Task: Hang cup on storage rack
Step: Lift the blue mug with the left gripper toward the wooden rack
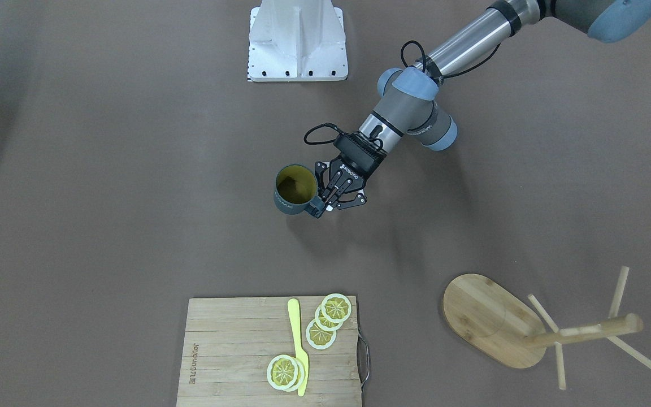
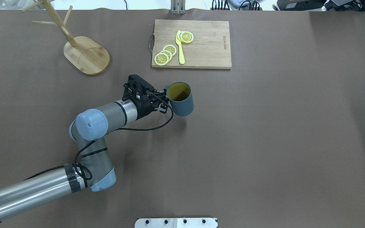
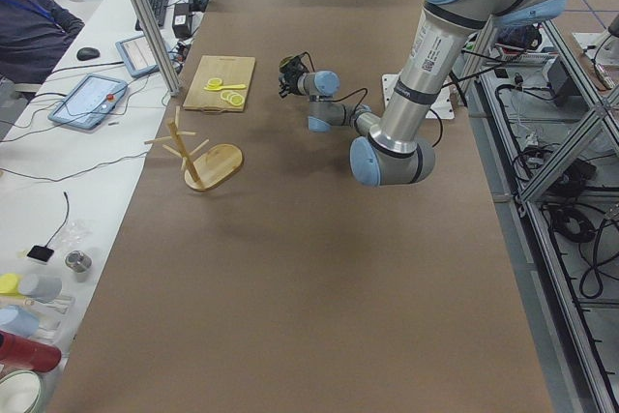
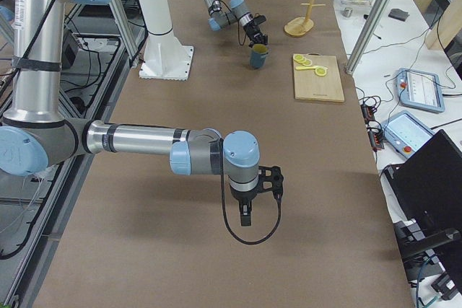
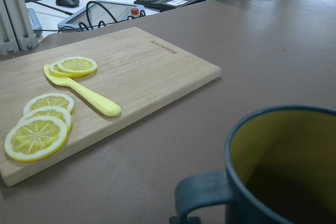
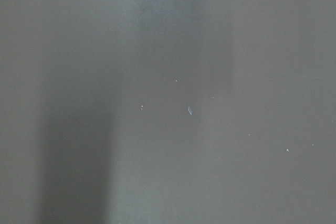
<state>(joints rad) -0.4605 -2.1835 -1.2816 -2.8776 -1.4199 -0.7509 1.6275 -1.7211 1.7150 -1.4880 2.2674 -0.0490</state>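
Left claw (image 2: pixel 164 97) pinched narrow on the cup (image 2: pixel 180 100) handle, cup upright at its tips. Off the surface (image 2: pixel 265 142)? Can't tell. Grasp looks done. Remaining: carry to storage rack (image 2: pixel 86 55), well apart to the claw's left, then hang. Right claw (image 4: pixel 245 218): open, empty.

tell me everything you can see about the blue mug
The cup is a slate-blue cylinder, glossy like ceramic, with a yellowish-olive inside, pale lettering on its wall and a small loop handle. It stands upright, mouth up, and looks empty. The left gripper has its jaws closed on the handle. It is mid-table, apart from the cutting board and the storage rack. Whether its bottom touches the table cannot be told.
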